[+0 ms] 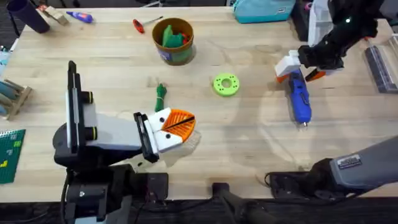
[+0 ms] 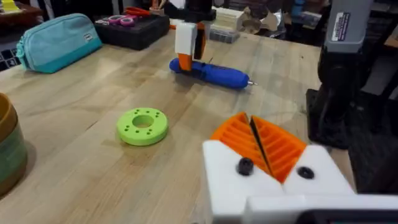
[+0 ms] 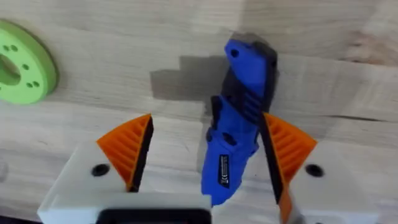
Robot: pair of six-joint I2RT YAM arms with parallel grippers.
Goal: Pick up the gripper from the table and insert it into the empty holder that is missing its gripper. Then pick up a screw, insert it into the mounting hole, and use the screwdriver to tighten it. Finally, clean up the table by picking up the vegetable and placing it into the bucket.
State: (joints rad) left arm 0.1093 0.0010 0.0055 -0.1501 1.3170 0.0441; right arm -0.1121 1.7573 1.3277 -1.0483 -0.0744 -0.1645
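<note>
The blue screwdriver (image 1: pixel 300 99) lies on the table at the right, bit toward the near edge. My right gripper (image 1: pixel 298 67) hangs over its rear end, open, with the screwdriver (image 3: pixel 239 124) between the orange pads (image 3: pixel 127 149) and close to one of them. My left gripper (image 1: pixel 177 127) is shut on nothing at the centre left. The dark green vegetable (image 1: pixel 160 96) lies just beyond it. The bucket (image 1: pixel 174 53) stands at the back with green pieces inside. From the left wrist view, my shut left gripper (image 2: pixel 258 140) faces the screwdriver (image 2: pixel 211 73). The loose gripper, holder and screw are out of view.
A lime-green ring with holes (image 1: pixel 226 84) lies mid-table between the grippers. A teal pouch (image 1: pixel 264 9), a red-handled tool (image 1: pixel 138 25) and a blue marker (image 1: pixel 79 17) sit along the back edge. A wooden rack (image 1: pixel 12 96) and a green board (image 1: pixel 9 155) are at the left.
</note>
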